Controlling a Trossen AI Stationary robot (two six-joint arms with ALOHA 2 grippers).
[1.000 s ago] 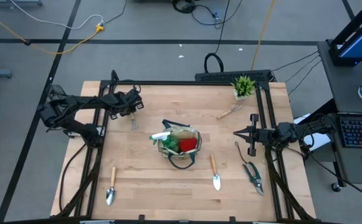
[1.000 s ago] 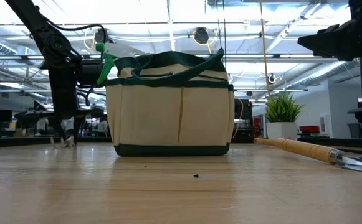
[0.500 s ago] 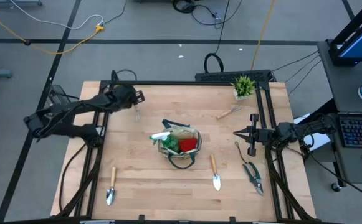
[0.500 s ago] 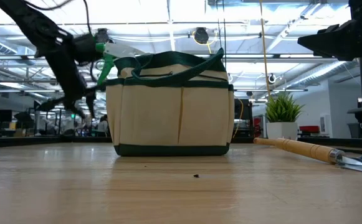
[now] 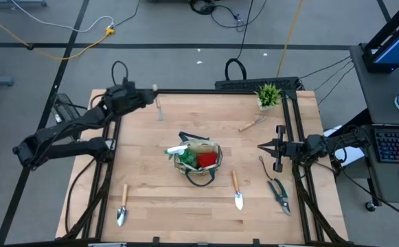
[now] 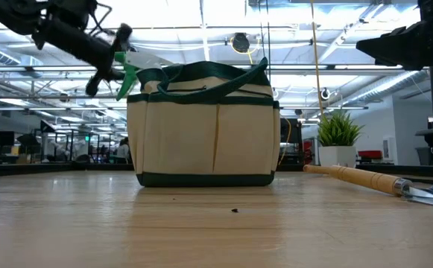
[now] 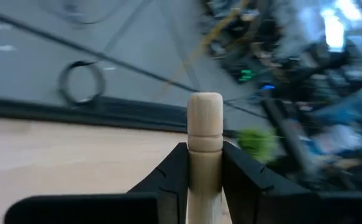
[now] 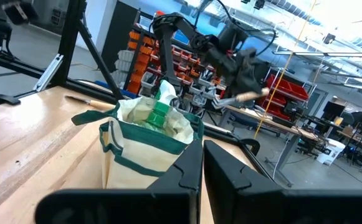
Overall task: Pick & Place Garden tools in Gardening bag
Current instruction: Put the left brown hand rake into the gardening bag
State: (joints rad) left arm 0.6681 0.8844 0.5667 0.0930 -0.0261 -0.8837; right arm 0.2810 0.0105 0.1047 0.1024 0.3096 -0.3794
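Left gripper (image 7: 204,171), upper left in the high view, is clamped on the wooden-handled rake (image 7: 204,137), lifted clear, likely for carrying to the gardening bag (image 5: 198,160) at centre. Right gripper (image 5: 263,146) waits at right, fingers together. Light wooden table (image 5: 158,206); grey workshop floor beyond.

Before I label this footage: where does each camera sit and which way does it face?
High: overhead, straight down on the table; both arms show.
Low: table height, level across at the gardening bag; left arm enters from above.
Left wrist: on the left arm, looking past the left claw, shut on a wooden tool handle.
Right wrist: on the right arm, past the right claw toward the bag.
Shared: high, low and right wrist all show the bag.
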